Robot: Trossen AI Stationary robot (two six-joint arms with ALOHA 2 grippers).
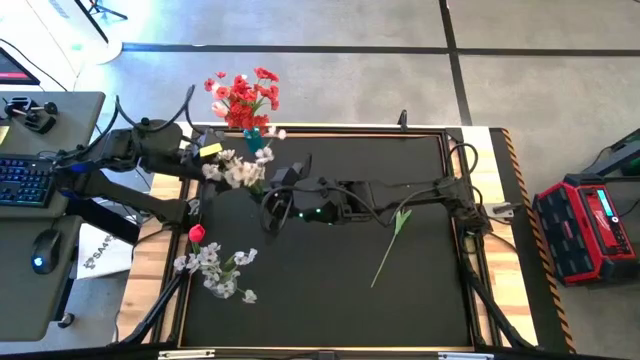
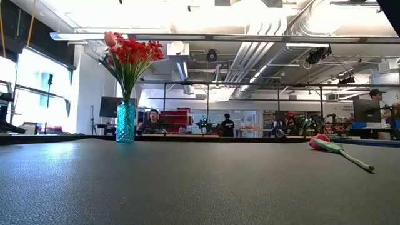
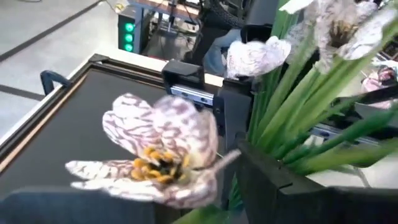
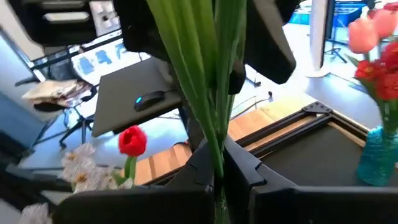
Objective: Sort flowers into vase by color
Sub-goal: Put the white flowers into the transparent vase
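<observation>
A bunch of white flowers (image 1: 238,172) is held up over the table's far left part, between both grippers. My left gripper (image 1: 222,165) comes from the left and is shut on its stems near the blooms. My right gripper (image 1: 270,192) reaches across from the right and is shut on the stems lower down. A teal vase (image 1: 256,140) with red flowers (image 1: 243,95) stands at the far edge. A red bud (image 1: 197,233) and a white spray (image 1: 215,268) lie at the left. A pink-budded flower (image 1: 395,235) lies right of centre. My left gripper holds the white bunch by its stems (image 3: 292,130) just below the blooms, one finger (image 3: 280,186) on either side of the several stems. A bloom (image 3: 161,149) hides most of the contact. The bunch is lifted clear of the table. My right gripper pinches the green stems (image 4: 214,143) between its two fingers (image 4: 255,171), farther from the blooms than the left gripper's hold. The stems run straight out past the fingertips toward the left gripper. Nothing of the bunch touches the table.
The table has a raised frame (image 1: 470,250). In the low view the vase (image 2: 125,122) stands far left and the pink bud (image 2: 325,144) lies at the right, with bare mat between. A desk with keyboard and mouse stands left of the table; a red case is on the floor at right.
</observation>
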